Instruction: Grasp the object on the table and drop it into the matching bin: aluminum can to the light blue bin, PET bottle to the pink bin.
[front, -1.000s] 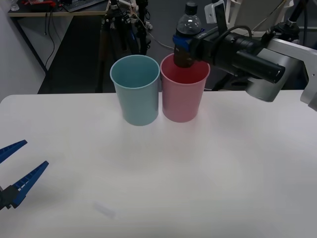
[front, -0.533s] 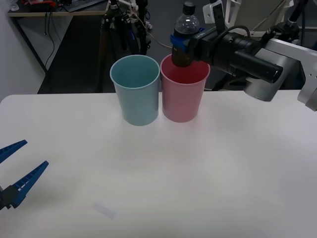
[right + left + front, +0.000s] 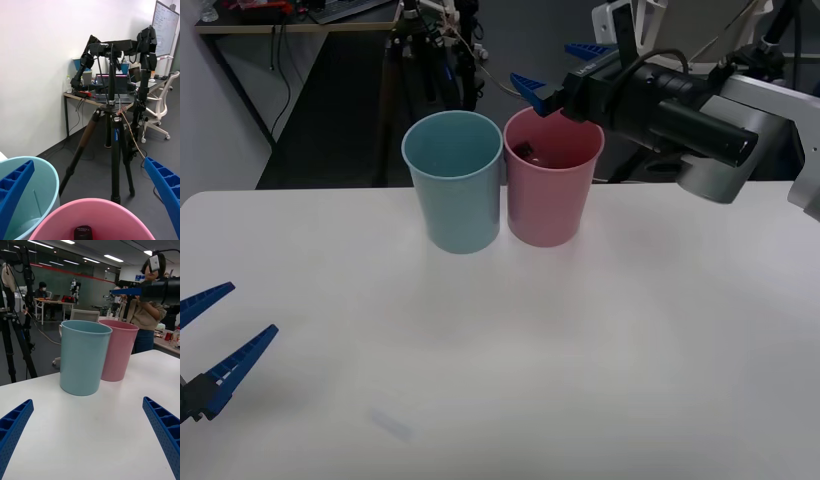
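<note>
One release made: right end effector (image 3: 555, 72) spread wide, empty above pink bin (image 3: 552, 196); bottle (image 3: 83, 233) dropped from its grip into bin just below. Sorting seemingly finished. Left end effector (image 3: 208, 340) parked open, well apart.

A plain white wall (image 3: 41, 71) rises over a dark grey floor (image 3: 150, 150). A black camera tripod (image 3: 111, 123) stands on that floor. Behind it, a dark-topped desk (image 3: 101, 98) against the wall carries cluttered equipment, with a white swivel office chair (image 3: 159, 108) beside it and a whiteboard (image 3: 165, 30) farther along. Elsewhere, long ceiling strip lights (image 3: 112, 258) glow above a distant work desk (image 3: 52, 303).
</note>
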